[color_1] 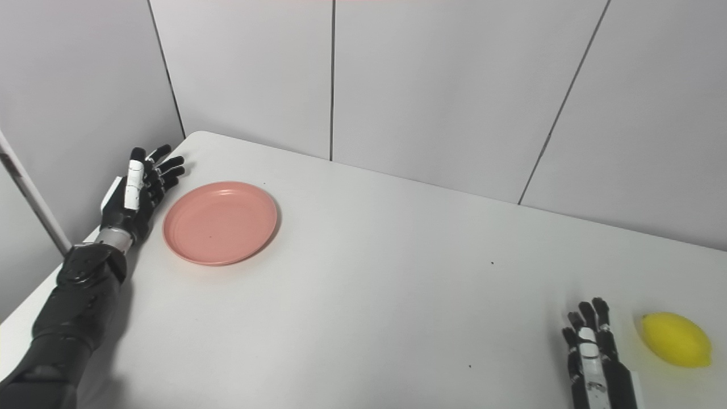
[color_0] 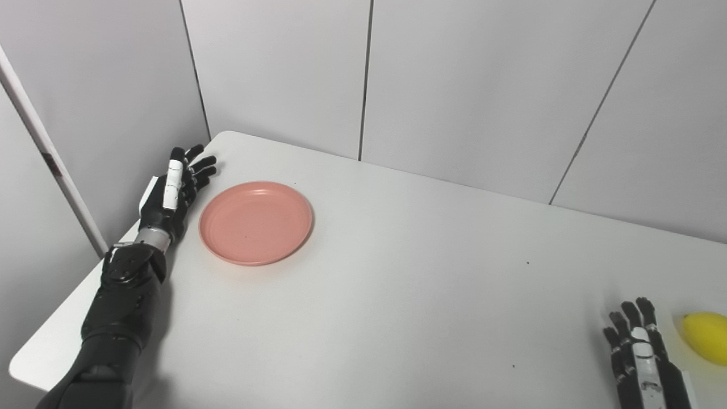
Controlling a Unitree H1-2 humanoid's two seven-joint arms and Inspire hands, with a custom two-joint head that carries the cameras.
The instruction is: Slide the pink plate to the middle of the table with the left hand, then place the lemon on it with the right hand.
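The pink plate (color_0: 255, 222) lies flat on the white table (color_0: 397, 272), toward its far left corner. Just left of the plate's rim stands my left hand (color_0: 173, 190), open, fingers stretched toward the far edge, a small gap between it and the plate. The yellow lemon (color_1: 676, 339) rests at the near right of the table. My right hand (color_1: 593, 352) is open beside it on the left, flat near the table's front, fingers apart, not touching the lemon.
Grey wall panels (color_0: 454, 85) close off the table's far side and left side. A white post (color_0: 45, 153) leans at the left edge. The table's rounded near-left corner (color_0: 23, 363) shows beside my left forearm.
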